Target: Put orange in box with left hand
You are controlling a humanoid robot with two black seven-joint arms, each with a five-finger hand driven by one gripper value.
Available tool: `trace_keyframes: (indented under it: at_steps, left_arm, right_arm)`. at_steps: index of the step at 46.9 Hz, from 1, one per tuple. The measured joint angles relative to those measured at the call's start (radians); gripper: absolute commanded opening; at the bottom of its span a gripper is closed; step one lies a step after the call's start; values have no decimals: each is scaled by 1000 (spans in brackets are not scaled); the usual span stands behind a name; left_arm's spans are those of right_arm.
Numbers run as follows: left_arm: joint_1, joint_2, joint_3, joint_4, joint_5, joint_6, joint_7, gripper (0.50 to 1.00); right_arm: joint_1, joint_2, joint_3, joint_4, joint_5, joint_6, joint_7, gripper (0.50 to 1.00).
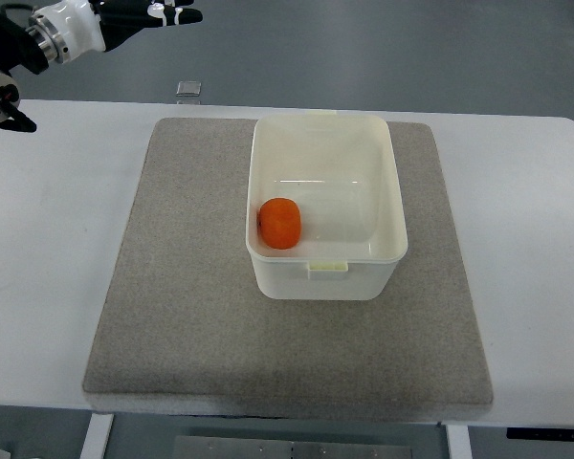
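Observation:
An orange (280,223) lies inside the white plastic box (394,206), against its front left wall. The box stands on a grey mat (182,287) on the white table. My left hand (167,14) is raised at the top left of the picture, well away from the box, with its dark fingers stretched out flat and holding nothing. The right arm does not show.
A small grey square object (188,89) is just beyond the table's far edge, behind the mat's far left part. The white table (48,239) extends on both sides of the mat.

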Motion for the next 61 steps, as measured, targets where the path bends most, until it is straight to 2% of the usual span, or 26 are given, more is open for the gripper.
trace_keyframes:
  at_steps: [6,9,15,19,22,32,61]
  left_arm:
    - [51,-2,-21,49,-107,-54,23,994]
    - [83,-3,-56,57,-152,-79,91,994]
    - [142,-5,-158,61,-273,-88,270,994]
    - [167,-8,-198,71,-348,-90,341,994]
    - [177,-12,-209,80,-397,-95,368,994]
    - [199,-14,-211,86,-526,-142,416,994]
    - [216,-13,-226,156,-532,-151,396,994]
  right_arm:
    - [0,0,0,0,0,0,0,932]
    - [0,0,0,0,0,0,0,932]
    - [0,0,0,0,0,0,0,932]
    - [0,0,0,0,0,0,0,932]
    - [0,0,0,0,0,0,0,932]
    - [0,0,0,0,0,0,0,932]
    - [0,0,0,0,0,0,0,932]
